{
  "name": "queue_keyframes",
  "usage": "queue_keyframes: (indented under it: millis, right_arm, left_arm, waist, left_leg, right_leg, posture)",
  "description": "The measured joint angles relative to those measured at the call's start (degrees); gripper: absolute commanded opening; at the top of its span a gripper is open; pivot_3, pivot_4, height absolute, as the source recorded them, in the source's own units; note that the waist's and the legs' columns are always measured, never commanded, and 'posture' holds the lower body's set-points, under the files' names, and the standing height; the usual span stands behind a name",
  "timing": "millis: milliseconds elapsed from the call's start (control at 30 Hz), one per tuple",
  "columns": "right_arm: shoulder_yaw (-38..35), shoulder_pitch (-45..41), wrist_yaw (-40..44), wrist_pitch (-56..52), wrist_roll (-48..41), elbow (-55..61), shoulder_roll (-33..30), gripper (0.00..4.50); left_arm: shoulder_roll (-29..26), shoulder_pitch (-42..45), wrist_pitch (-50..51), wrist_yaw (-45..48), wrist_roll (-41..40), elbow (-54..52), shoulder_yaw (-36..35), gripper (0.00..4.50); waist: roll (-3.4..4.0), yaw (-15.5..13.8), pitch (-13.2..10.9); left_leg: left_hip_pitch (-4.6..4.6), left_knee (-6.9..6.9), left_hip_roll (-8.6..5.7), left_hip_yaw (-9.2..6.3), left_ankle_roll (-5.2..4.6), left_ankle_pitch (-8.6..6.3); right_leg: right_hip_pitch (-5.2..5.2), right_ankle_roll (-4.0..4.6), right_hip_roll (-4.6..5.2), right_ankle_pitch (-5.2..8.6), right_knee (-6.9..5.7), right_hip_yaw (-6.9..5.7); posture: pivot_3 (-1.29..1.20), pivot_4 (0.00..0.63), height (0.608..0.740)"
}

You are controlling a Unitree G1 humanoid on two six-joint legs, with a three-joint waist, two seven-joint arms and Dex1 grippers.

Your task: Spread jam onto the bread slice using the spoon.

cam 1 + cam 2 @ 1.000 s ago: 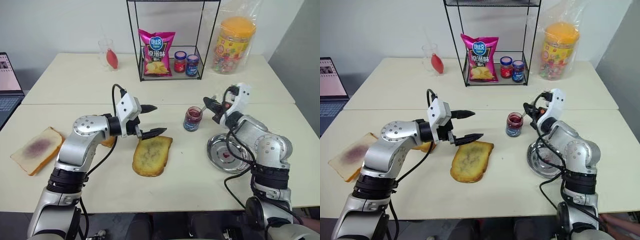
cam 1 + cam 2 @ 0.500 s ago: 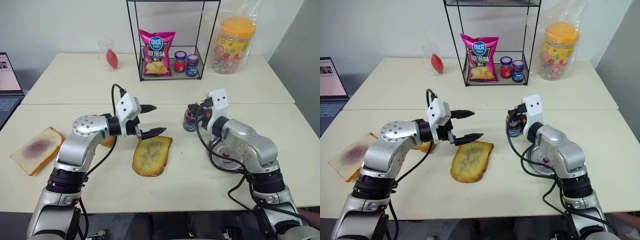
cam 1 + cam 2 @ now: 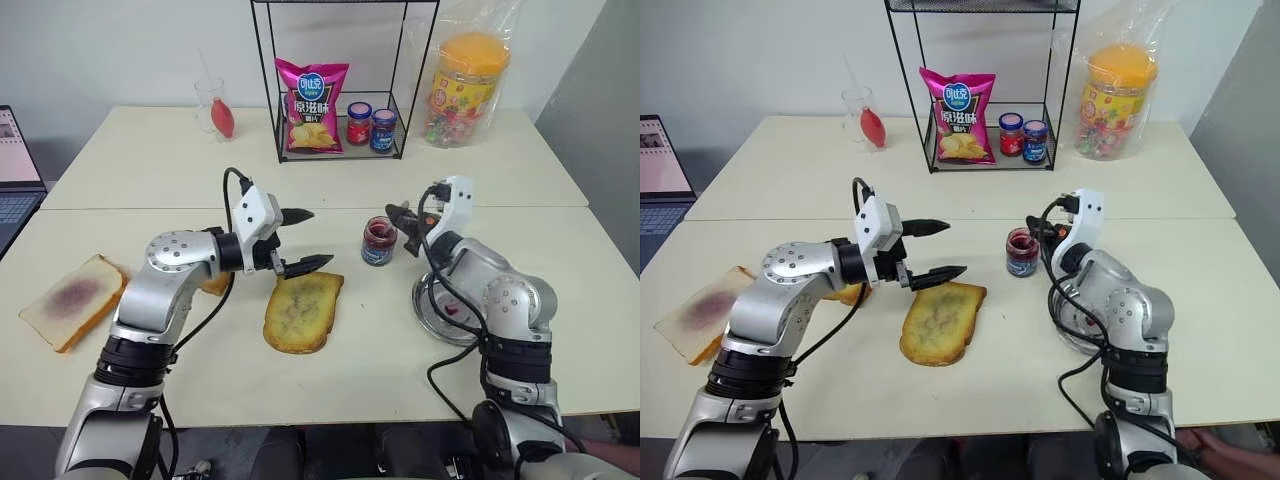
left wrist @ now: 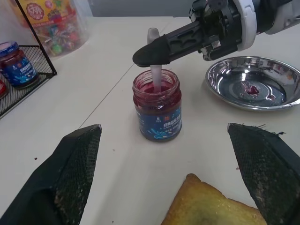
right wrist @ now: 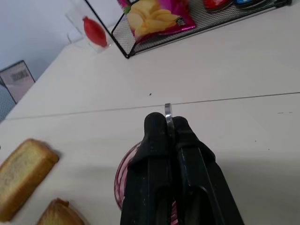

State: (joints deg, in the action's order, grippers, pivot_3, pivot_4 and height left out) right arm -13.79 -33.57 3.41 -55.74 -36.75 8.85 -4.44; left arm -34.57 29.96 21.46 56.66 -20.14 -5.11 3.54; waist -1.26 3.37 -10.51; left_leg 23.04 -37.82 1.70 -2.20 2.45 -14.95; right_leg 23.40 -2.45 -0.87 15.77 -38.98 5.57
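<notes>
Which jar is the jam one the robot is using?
Start at the black wire rack on the far table, then come toward the robot to the near table. The open jam jar stands alone there, beside the steel dish. Unlike the two capped jars in the rack, it has no lid, with a spoon in it.

Jam jar (image 3: 379, 241) btwn bread slice (image 3: 303, 312) & dish (image 3: 452, 303)

The pale counter (image 3: 350, 390) carries the bread slice (image 3: 303, 312) near its middle, the open jam jar (image 3: 378, 241) beside a steel dish (image 3: 452, 309), a purple-stained slice (image 3: 72, 298) at the left, and further back a wire rack (image 3: 340, 85), a glass (image 3: 215, 108) and a candy tub (image 3: 465, 88).
</notes>
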Motion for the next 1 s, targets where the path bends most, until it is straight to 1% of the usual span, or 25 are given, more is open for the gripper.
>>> queue_keyframes:
  millis: [100, 367, 667, 1000]
  right_arm:
    - [-3.36, -0.96, -2.04, -1.64, -2.40, -0.35, 1.24, 0.06]
    - [-9.58, -2.85, -6.96, -4.38, -7.56, -0.35, 2.72, 0.06]
    - [-14.07, -3.45, -12.32, -5.54, -14.18, -0.37, 4.05, 0.06]
    - [-16.74, -3.47, -17.57, -5.97, -21.28, -1.56, 5.12, 0.06]
  left_arm:
    - [0.04, 0.01, -0.50, -0.02, 0.03, 0.01, 0.00, 4.50]
    - [0.05, 0.17, -0.80, 0.13, 0.14, 0.61, 0.00, 4.50]
    - [0.06, 0.49, -1.88, 0.29, 0.43, 1.27, 0.01, 4.50]
    - [0.06, 0.74, -2.04, 0.51, 0.49, 1.47, 0.03, 4.50]
  waist:
    - [0.01, 0.01, -0.01]
    - [0.02, 0.01, -0.01]
    - [0.02, 0.02, -0.01]
    - [0.03, 0.05, -0.02]
  left_leg:
    - [0.00, 0.01, 0.00, 0.02, 0.00, 0.00]
    - [0.01, 0.01, -0.01, 0.02, 0.00, 0.00]
    - [0.01, 0.02, -0.01, 0.02, 0.00, 0.00]
    - [0.02, 0.03, -0.01, 0.03, 0.00, 0.00]
  right_leg:
    - [0.01, 0.00, 0.00, 0.00, 0.00, 0.01]
    - [0.01, 0.00, 0.00, 0.00, 0.01, 0.01]
    - [0.01, 0.00, 0.00, 0.00, 0.01, 0.01]
    - [0.02, 0.00, 0.00, 0.00, 0.01, 0.02]
  posture:
    - [0.00, 0.150, 0.740]
    - [0.00, 0.150, 0.740]
    - [0.00, 0.150, 0.740]
    - [0.00, 0.150, 0.740]
